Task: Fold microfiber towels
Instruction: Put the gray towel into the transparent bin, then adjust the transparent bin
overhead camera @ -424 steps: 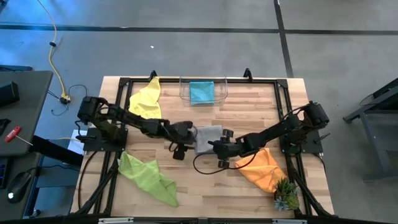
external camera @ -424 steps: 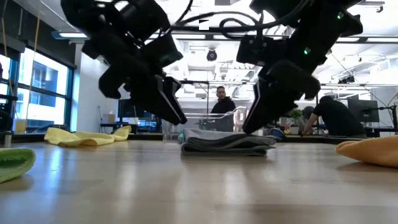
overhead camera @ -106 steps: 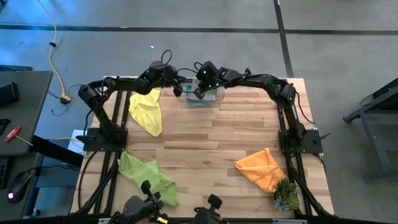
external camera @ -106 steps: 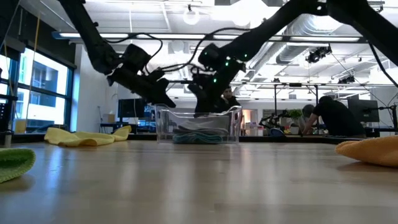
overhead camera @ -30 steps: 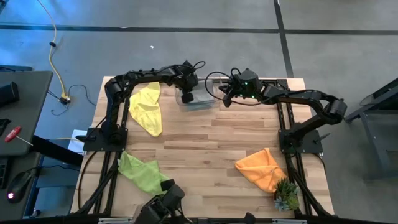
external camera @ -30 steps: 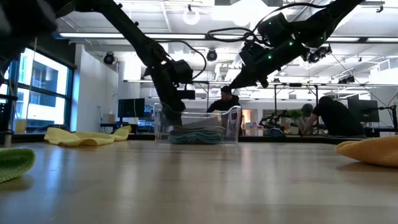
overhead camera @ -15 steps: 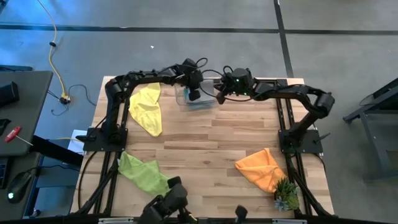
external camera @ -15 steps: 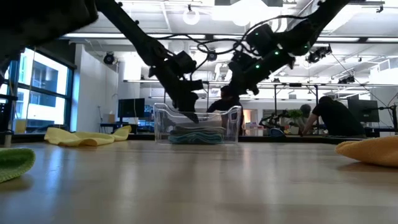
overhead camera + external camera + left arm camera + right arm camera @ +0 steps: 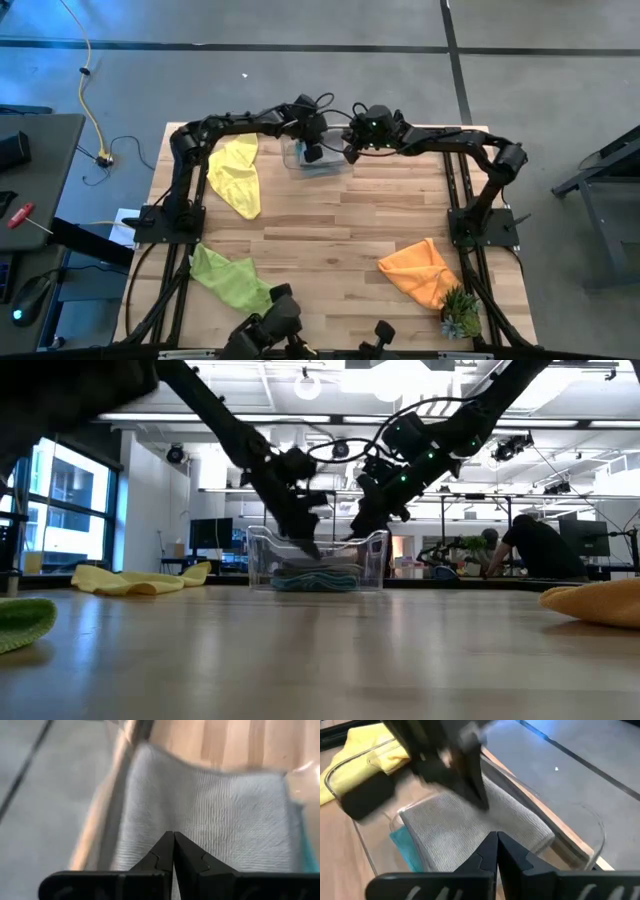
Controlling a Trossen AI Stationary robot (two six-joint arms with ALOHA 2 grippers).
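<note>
A clear plastic bin stands at the table's far edge with a folded grey towel inside, lying on a teal blue towel. My left gripper is shut and slants down into the bin over the grey towel. My right gripper, also shut, hovers at the bin's right rim, pointing at the grey towel. A yellow towel lies crumpled at the far left, a lime green one at the near left, and an orange one at the near right. My left gripper has its shut fingertips right at the grey towel's top face, coming slanting down from the table's left. I cannot tell whether they touch the cloth.
A small green spiky plant stands at the near right corner. Bare wood lies across the table's middle. Black frame rails run along the table's left and right sides. People show in the room beyond the table in the low view.
My right gripper has come toward the table's far edge and up, from the table's middle to the bin's right rim. My left gripper has tipped, swinging its fingertips toward the bin's middle. Both have shut. The grey towel has moved from the table's middle into the bin; the other towels have not moved.
</note>
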